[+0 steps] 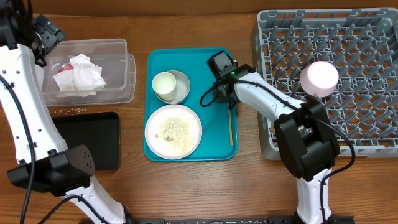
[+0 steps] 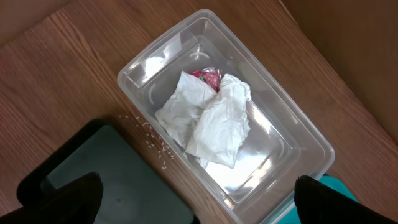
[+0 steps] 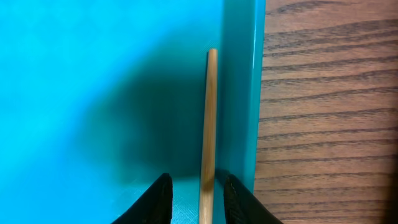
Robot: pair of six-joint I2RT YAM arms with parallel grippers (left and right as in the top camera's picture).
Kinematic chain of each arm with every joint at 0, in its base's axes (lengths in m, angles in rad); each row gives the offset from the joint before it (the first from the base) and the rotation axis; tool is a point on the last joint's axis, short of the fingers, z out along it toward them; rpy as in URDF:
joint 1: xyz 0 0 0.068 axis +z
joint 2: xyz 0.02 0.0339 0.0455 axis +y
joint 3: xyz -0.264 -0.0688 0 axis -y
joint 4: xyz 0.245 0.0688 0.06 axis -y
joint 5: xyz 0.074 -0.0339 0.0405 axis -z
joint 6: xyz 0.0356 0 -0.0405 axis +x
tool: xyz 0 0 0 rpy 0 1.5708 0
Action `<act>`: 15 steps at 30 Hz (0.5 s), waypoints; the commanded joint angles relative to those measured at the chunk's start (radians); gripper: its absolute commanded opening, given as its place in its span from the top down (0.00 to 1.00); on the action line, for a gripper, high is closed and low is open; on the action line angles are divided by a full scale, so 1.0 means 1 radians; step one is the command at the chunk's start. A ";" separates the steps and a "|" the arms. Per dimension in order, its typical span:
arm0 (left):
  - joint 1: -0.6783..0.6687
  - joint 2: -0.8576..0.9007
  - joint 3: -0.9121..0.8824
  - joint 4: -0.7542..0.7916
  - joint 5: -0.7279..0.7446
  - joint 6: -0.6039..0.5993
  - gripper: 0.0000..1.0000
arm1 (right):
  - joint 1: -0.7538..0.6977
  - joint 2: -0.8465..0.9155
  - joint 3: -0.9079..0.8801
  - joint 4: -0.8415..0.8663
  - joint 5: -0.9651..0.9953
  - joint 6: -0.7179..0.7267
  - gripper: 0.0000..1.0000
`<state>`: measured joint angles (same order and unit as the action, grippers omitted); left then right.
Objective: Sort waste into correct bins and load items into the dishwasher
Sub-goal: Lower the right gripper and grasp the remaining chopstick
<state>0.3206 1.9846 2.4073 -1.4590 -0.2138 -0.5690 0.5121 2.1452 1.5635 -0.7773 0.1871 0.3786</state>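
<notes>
Crumpled white napkins [image 2: 211,121] and a red wrapper scrap [image 2: 207,76] lie in the clear tub [image 1: 122,74]. My left gripper [image 2: 196,208] hangs above the tub, open and empty. Beside the tub sits the black tray [image 1: 93,143], with loose rice grains [image 1: 69,111] on the wood between them. The white plate [image 1: 173,130] carries rice; a white cup [image 1: 164,84] rests in the pale grey bowl [image 1: 181,88]. A pinkish bowl [image 1: 319,78] sits in the grey dish rack [image 1: 348,43]. My right gripper [image 3: 198,182] is low on the teal tray, open, its fingers [image 3: 158,199] straddling a wooden chopstick [image 3: 209,112].
The teal tray [image 1: 186,57] holds the plate, bowl and chopstick [image 1: 231,127], which lies along its right wall [image 3: 245,93]. The dish rack's near left corner stands close to that tray edge. Bare wooden tabletop [image 3: 329,124] lies between tray and rack.
</notes>
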 commanded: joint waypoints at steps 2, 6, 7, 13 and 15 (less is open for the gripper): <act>-0.007 0.007 -0.002 0.000 -0.002 0.012 0.00 | 0.001 0.026 -0.006 0.006 -0.038 -0.007 0.70; -0.007 0.007 -0.002 0.000 -0.002 0.012 0.00 | 0.001 0.065 -0.006 0.002 -0.114 -0.007 0.70; -0.007 0.007 -0.002 0.000 -0.002 0.012 0.00 | 0.001 0.077 -0.006 -0.002 -0.115 -0.008 0.69; -0.007 0.007 -0.002 0.000 -0.002 0.012 0.00 | 0.001 0.088 0.026 -0.055 -0.114 -0.005 0.88; -0.007 0.007 -0.002 0.000 -0.002 0.012 0.00 | 0.001 0.088 0.051 -0.085 -0.112 0.021 0.96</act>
<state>0.3206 1.9846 2.4073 -1.4590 -0.2134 -0.5690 0.5110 2.1788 1.5970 -0.8360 0.1001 0.3740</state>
